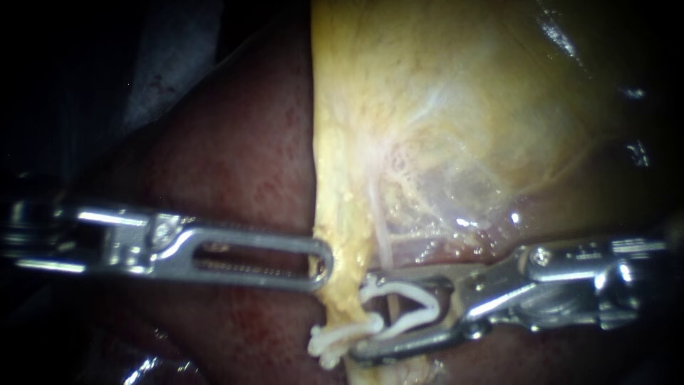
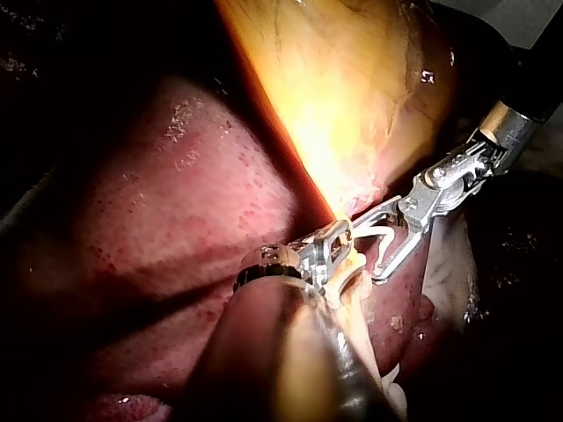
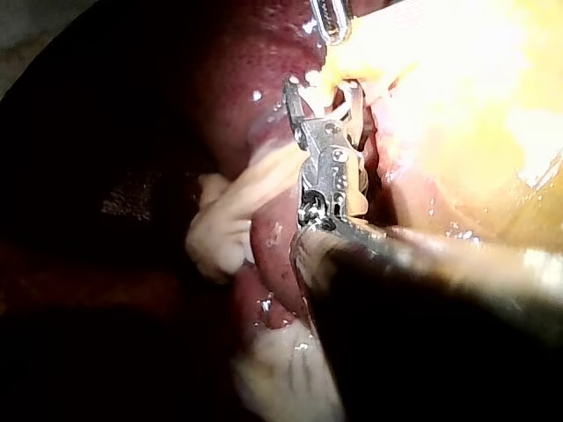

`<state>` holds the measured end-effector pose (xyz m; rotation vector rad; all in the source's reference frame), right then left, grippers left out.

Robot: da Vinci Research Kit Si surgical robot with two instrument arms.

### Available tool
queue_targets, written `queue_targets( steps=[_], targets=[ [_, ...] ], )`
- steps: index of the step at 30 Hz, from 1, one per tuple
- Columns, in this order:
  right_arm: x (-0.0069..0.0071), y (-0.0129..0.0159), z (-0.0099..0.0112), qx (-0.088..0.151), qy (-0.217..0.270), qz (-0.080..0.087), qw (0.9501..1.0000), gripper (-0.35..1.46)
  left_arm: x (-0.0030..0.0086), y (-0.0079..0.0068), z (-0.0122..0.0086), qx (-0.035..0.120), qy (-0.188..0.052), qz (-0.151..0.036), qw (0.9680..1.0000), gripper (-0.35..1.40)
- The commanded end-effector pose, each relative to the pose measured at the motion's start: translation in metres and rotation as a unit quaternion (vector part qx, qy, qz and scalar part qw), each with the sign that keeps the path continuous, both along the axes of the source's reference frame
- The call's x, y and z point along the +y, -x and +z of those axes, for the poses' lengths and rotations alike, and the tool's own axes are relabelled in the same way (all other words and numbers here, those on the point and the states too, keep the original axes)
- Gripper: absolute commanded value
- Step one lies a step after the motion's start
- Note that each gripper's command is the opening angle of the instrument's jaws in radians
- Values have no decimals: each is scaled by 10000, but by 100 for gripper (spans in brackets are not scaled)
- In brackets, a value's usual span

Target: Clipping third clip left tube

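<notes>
Clip-placing step: right instrument (image 1: 360, 315) has jaws wide, carrying an open clip (image 1: 399, 289) just right of the thin tube (image 1: 385, 246) beside a seated clip (image 1: 331, 346), left instrument (image 1: 324, 265) clamps gallbladder (image 1: 442, 107) edge; next, bring it around the tube and squeeze it shut squarely.

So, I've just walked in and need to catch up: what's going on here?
The right instrument holds an open white clip in its jaws, just beside a thin tube below the gallbladder; the clip is not yet closed. The left instrument grips the yellowish tissue edge next to the liver. A second clip sits right beside the loaded one.
</notes>
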<state>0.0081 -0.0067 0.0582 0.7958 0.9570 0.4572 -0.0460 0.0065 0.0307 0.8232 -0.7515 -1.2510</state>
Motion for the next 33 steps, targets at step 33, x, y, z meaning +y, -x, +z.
queue_targets(
  steps=[33],
  targets=[
    [9,-41,9,-73,-217,33,9997,51,1,3,4,6,8,0,10000,-35]
  ],
)
